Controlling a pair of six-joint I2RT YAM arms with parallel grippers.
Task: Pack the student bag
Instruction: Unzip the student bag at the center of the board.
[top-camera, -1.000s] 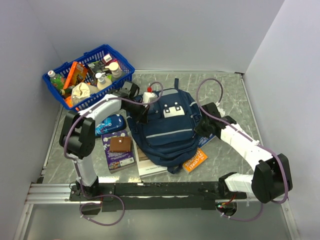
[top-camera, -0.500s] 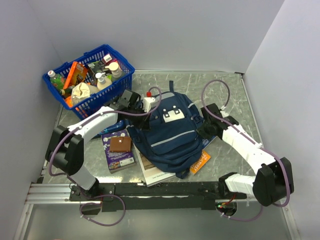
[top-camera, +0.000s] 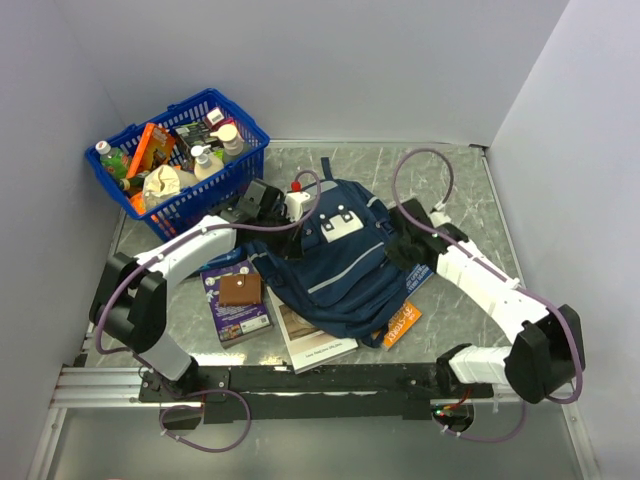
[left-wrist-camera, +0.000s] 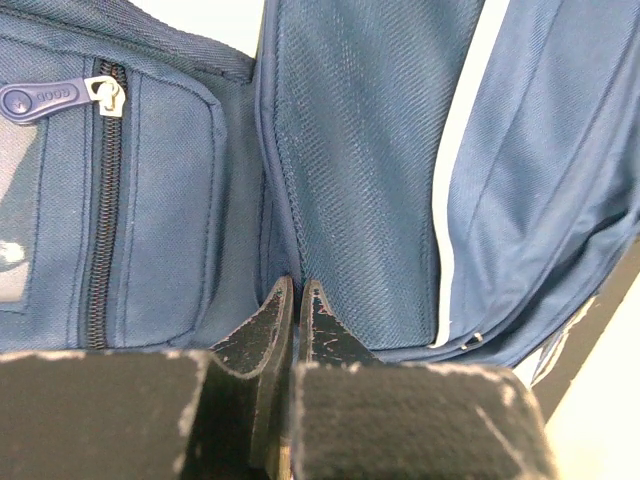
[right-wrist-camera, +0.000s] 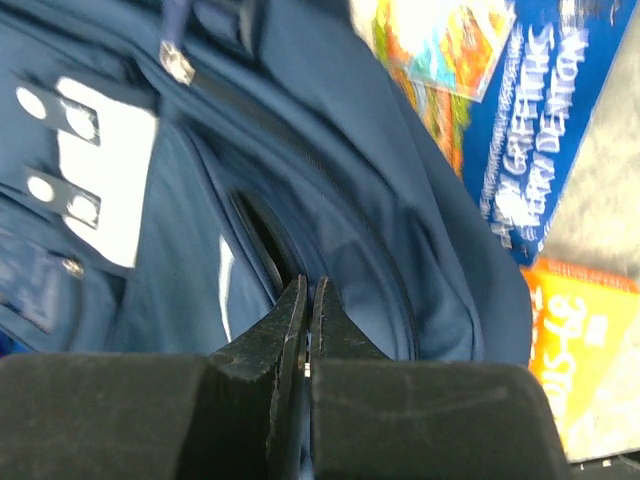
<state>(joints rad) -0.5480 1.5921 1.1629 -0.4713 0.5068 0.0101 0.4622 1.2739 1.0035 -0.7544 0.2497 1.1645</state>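
Note:
The student bag (top-camera: 345, 265), a navy backpack with a grey-blue front panel and white patches, lies tilted in the middle of the table on top of some books. My left gripper (top-camera: 291, 214) is shut on a fold of fabric at the bag's upper left edge. In the left wrist view the gripper (left-wrist-camera: 297, 290) pinches the bag (left-wrist-camera: 350, 150) beside a zipped pocket. My right gripper (top-camera: 408, 250) is shut on the bag's right side. In the right wrist view the gripper (right-wrist-camera: 308, 290) clamps the bag (right-wrist-camera: 350, 200) near a zip seam.
A blue plastic basket (top-camera: 246, 124) full of bottles and packets stands at the back left. A purple book (top-camera: 240, 318) with a brown wallet (top-camera: 238, 290) on it lies left of the bag. A white book (top-camera: 318, 345), an orange booklet (top-camera: 405, 322) and a blue book (right-wrist-camera: 560, 120) stick out from under the bag.
Both grippers stayed shut on the bag. It has turned, its top moving left and its bottom right. The left arm swung out to the left.

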